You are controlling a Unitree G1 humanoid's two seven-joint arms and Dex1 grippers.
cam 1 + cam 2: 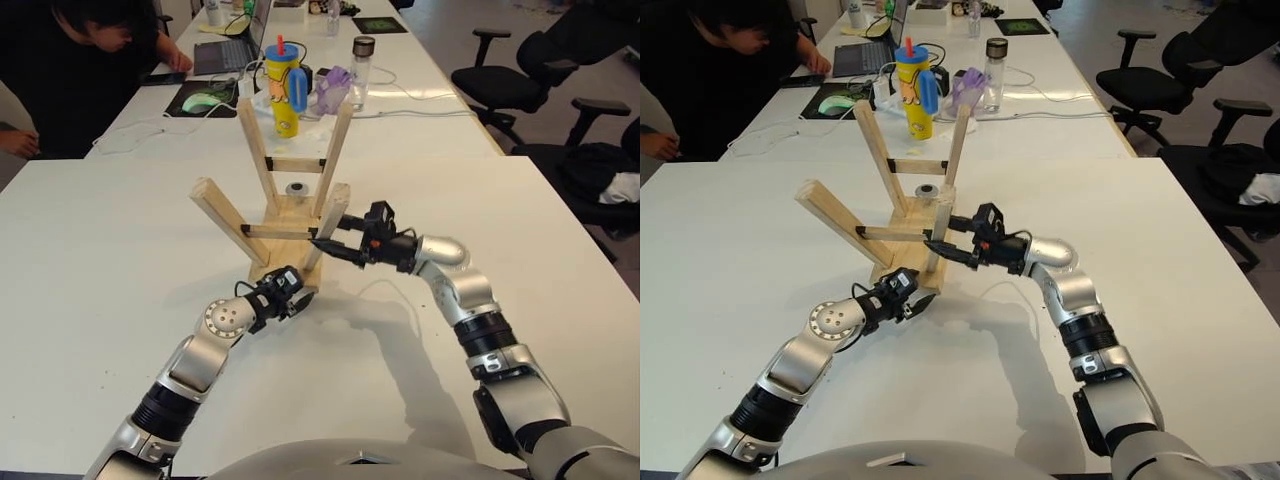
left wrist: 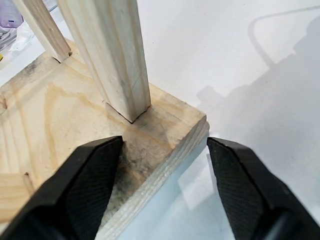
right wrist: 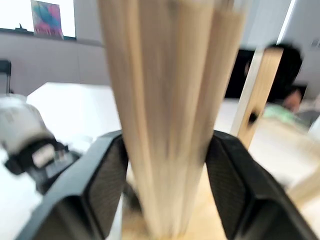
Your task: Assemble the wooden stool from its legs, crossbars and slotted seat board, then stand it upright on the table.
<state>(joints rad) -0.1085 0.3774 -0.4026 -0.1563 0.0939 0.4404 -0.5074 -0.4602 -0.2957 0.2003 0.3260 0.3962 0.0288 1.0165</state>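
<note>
Leftmost on the white table (image 1: pixel 90 300), one splayed leg (image 1: pixel 222 216) of the wooden stool (image 1: pixel 288 205), leaning out and up toward the left. Upturned near mid-table, with the slotted seat board (image 2: pixel 55 115) lowest and all four legs seated in it and pointing upward. Just below and right of that leg, the left gripper (image 1: pixel 296 292), low at the near corner of the seat board, fingers (image 2: pixel 90 180) spread wide astride that corner, one over the board's face, the other off its edge; gripping nothing. Farther back, a tall rear leg (image 1: pixel 258 140), joined by an upper crossbar (image 1: pixel 296 164) to its slanted partner (image 1: pixel 337 145). Lower down, a second crossbar (image 1: pixel 276 232) running across to the near right leg (image 1: pixel 330 215). Opening around that leg, roughly at crossbar height, the right gripper (image 1: pixel 325 242), a loosening finger (image 3: pixel 107 185) to either side of the wood. Behind the stool, beside the seat board, a small grey round object (image 1: pixel 295 188). On the next table back, a yellow cup (image 1: pixel 282 95) with a clear bottle (image 1: pixel 360 65) to its right. Far right, off the table, dark office chairs (image 1: pixel 520 70).
</note>
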